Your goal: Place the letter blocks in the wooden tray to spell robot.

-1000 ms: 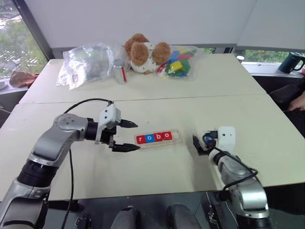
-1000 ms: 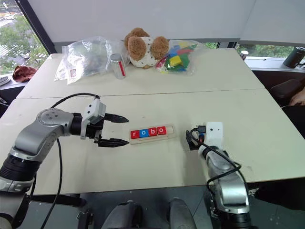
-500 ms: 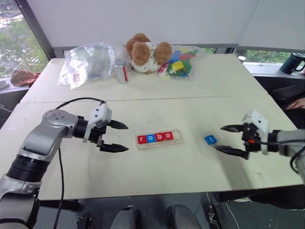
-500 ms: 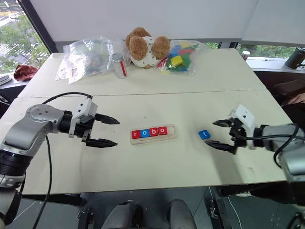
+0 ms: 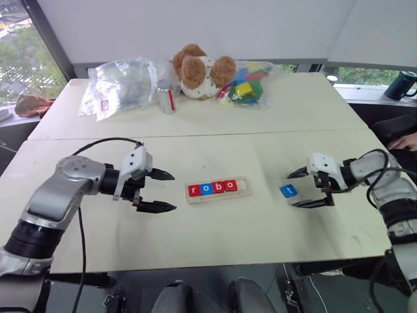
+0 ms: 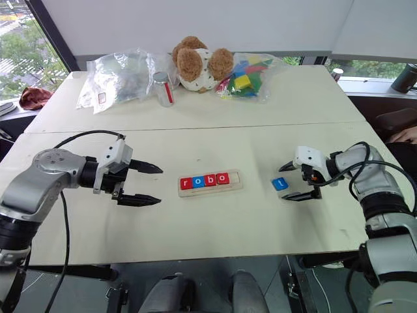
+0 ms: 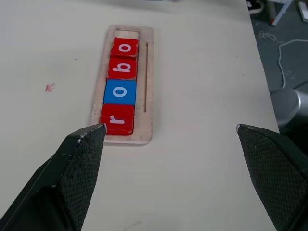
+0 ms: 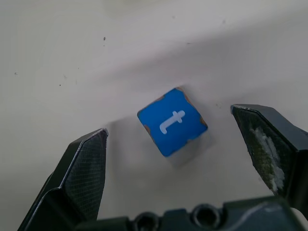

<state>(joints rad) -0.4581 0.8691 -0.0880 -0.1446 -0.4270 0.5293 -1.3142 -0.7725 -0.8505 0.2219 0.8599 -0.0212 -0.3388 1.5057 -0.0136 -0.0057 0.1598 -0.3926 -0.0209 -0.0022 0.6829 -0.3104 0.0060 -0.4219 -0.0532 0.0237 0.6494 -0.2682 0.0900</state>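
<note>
Right gripper (image 6: 291,181) — spread wide — beside blue t block (image 6: 279,184)

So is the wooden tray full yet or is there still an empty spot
Not full. The wooden tray holds r, o, b, o; its last slot is bare. The t block lies on the table.

Two pale cream rectangular worktops (image 5: 260,228) stand pushed together, a thin seam running across between them. Behind them rises a plain white wall (image 5: 195,26) of flat panels. A dark slanted window frame (image 5: 49,39) borders a window (image 5: 13,52) at the far left corner, green trees bright with daylight outside; a second strip of window (image 5: 365,75) runs low at the far right. Below the near worktop edge lies dark grey floor (image 5: 215,277).
</note>
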